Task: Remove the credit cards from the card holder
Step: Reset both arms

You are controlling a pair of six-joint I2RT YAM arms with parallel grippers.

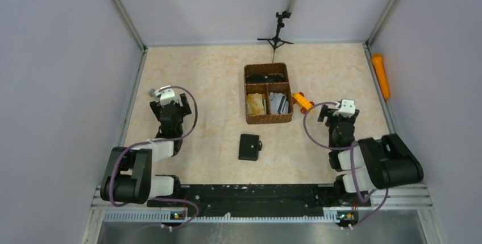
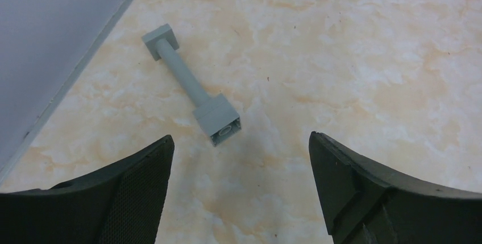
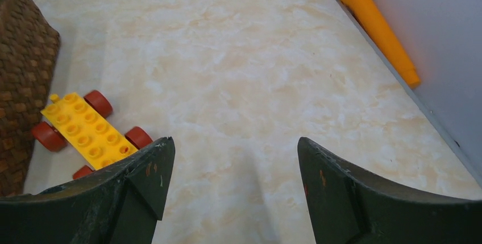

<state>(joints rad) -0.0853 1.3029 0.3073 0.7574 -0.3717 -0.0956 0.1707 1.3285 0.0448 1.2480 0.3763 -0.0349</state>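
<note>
Reach inward for the card holder [image 1: 249,147], flat on the worktop [image 1: 193,85] between the arms, just short of the wicker basket [image 1: 269,120]. Pin it with the left pincer [image 2: 241,144], spread wide and empty; lift the snap flap with the right pincer [image 3: 233,144] (likewise agape, holding nothing). Come in low.

We see a cream table [image 1: 199,85] marbled with peach veins, a plain black card holder [image 1: 249,147] and a brown woven basket [image 1: 269,119]. We also note a yellow toy car [image 3: 85,133] with red wheels, an orange stick [image 3: 378,28] and a pale grey brick piece [image 2: 191,85].
</note>
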